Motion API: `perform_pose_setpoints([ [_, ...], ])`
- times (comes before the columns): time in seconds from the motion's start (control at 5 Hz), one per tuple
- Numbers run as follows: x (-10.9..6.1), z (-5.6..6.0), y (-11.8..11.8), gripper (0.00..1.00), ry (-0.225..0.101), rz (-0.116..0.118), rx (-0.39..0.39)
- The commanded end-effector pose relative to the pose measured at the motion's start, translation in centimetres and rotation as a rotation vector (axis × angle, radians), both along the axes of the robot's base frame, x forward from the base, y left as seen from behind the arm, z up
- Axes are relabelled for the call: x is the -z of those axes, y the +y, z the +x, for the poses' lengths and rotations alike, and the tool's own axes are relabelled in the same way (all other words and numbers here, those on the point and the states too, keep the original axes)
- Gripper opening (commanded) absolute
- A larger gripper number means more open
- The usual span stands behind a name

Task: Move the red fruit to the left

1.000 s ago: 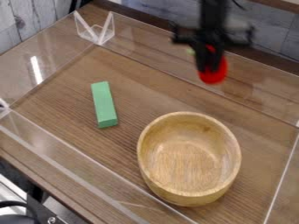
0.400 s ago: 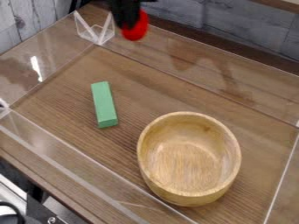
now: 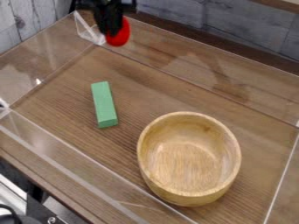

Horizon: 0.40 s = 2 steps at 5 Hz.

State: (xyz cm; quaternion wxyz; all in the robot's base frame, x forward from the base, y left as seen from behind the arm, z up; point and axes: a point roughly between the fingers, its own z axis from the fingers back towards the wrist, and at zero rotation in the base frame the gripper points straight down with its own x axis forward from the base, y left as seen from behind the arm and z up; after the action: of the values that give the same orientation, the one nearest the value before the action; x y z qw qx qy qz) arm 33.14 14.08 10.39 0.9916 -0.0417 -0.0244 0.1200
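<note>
While the hand (image 3: 111,19) hangs near the top left of the view, pointing straight down, it is clenched on the red fruit (image 3: 117,34), whose round red body shows just under the dark fingers. The fruit is off the surface, held above the far left part of the wooden counter (image 3: 187,83). Just to the left of the hand stands a small V-shaped piece of clear plastic. Below the hand and a little to its left, well apart from it, a green block (image 3: 104,104) lies flat on the counter with its long side running away from the camera. Farther off, down and to the right of the hand, sits a wooden bowl (image 3: 149,149), upright on the counter.
</note>
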Motion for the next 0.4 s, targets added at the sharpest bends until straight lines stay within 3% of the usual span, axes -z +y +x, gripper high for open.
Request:
perform_pose_setpoints([
  [0.0, -0.7, 1.2, 2.0, 0.0, -0.063, 0.054, 0.037],
  [0.2, 0.6, 3.2, 3.1, 0.0, -0.048, 0.071, 0.005],
])
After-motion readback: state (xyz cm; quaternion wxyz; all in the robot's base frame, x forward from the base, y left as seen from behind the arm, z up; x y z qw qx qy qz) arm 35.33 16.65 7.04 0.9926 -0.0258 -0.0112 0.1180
